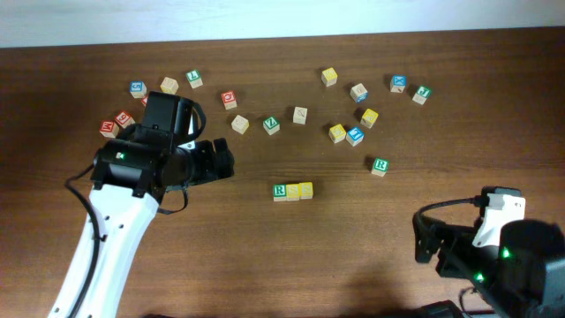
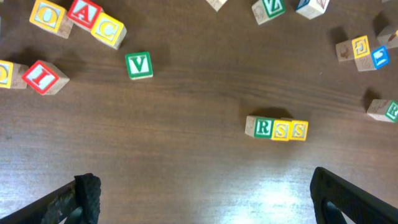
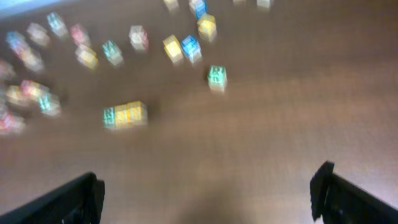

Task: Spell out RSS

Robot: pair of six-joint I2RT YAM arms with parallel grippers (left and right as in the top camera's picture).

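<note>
Three cubes sit touching in a row at the middle of the counter: a green R cube on the left, then two yellow cubes. The left end effector lies well left of the row, touching no cube. The right end effector sits low at the right (its arm runs out of view). Other cubes lie scattered along the far side, with a lone green cube nearest the row.

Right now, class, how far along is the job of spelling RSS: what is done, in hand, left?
Done: the green R cube, a yellow S cube and a second yellow S cube sit side by side, reading RSS. In hand: nothing; the left hand and right hand are both open, away from the row. Left: apparently nothing to place.
</note>
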